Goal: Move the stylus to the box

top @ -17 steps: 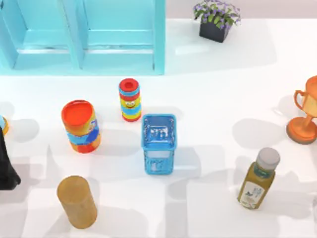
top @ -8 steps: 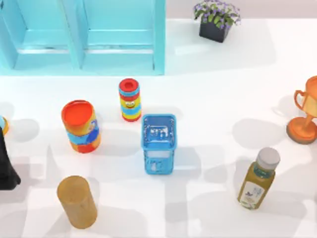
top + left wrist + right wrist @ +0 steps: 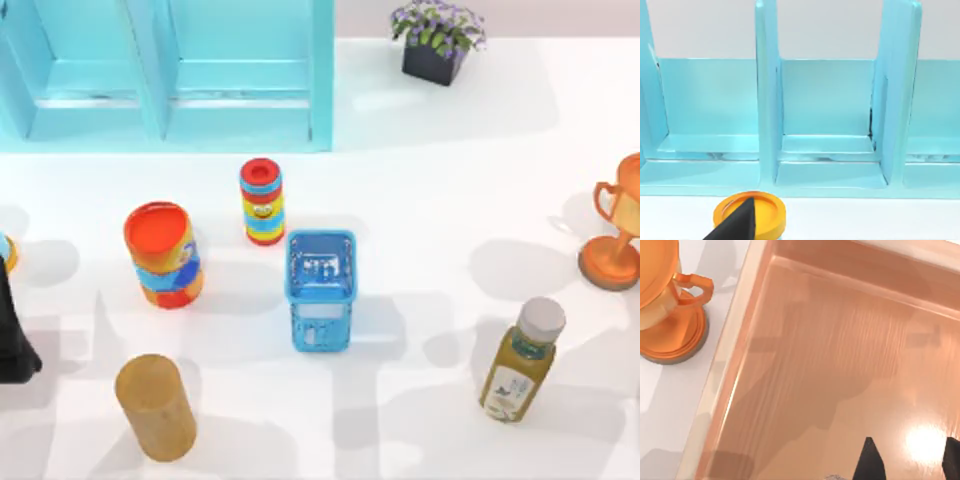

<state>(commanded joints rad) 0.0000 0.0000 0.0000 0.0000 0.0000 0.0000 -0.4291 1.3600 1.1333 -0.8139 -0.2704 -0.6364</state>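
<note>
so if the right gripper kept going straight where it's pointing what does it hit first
Most likely the bare floor of the copper-coloured box: the right gripper, fingers apart, points down into it. How far off is unclear.

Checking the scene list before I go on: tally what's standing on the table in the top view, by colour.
Orange or red: 2, canister, trophy
Multicoloured: 1, striped toy
Blue: 1, basket
Tan: 1, cylinder
Yellow-green: 1, bottle
Purple-flowered: 1, potted plant
Total: 7
</note>
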